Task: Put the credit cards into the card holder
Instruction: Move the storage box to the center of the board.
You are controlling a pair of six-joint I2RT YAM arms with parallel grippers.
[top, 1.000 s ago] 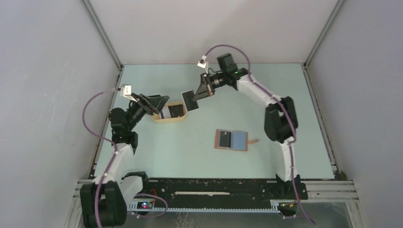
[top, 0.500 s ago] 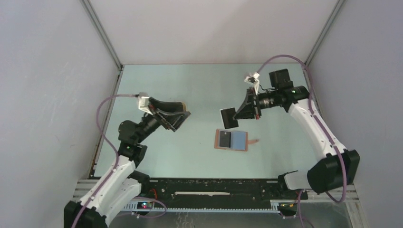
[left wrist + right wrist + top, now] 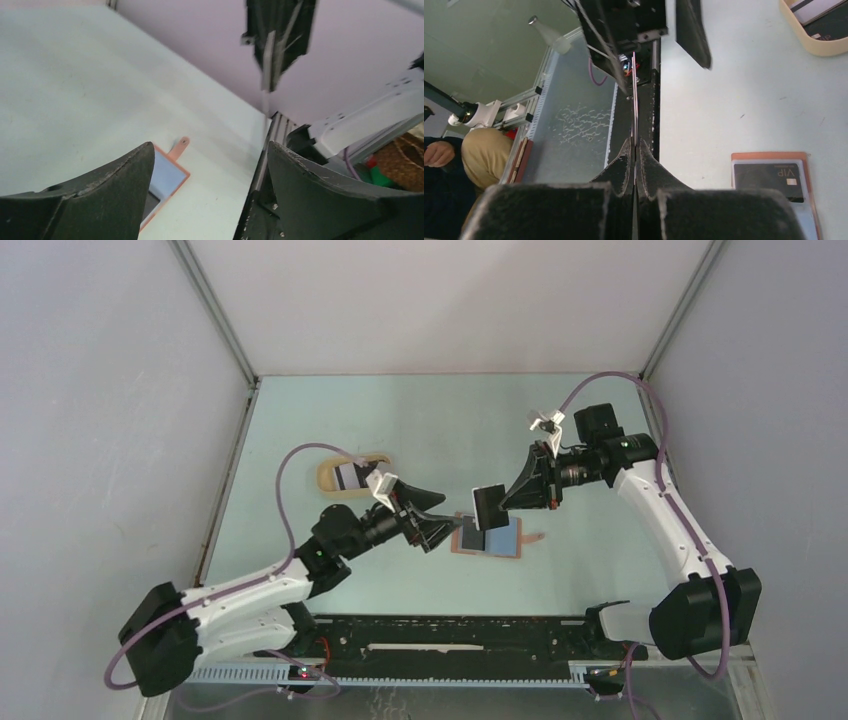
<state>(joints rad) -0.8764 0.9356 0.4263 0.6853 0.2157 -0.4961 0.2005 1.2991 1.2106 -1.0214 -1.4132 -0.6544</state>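
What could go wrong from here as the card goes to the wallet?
The right pincer grips the card by one edge only, so it may twist or slip on entry. The wallet appears unheld and could slide. The open left pincer sits close by, so the two pincers might collide.

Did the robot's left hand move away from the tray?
Yes. The left gripper left the tray and swung right, toward the wallet, and is now open beside it.

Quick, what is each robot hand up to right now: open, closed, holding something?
Left hand: open, holding nothing.
Right hand: closed on a thin black plastic card.
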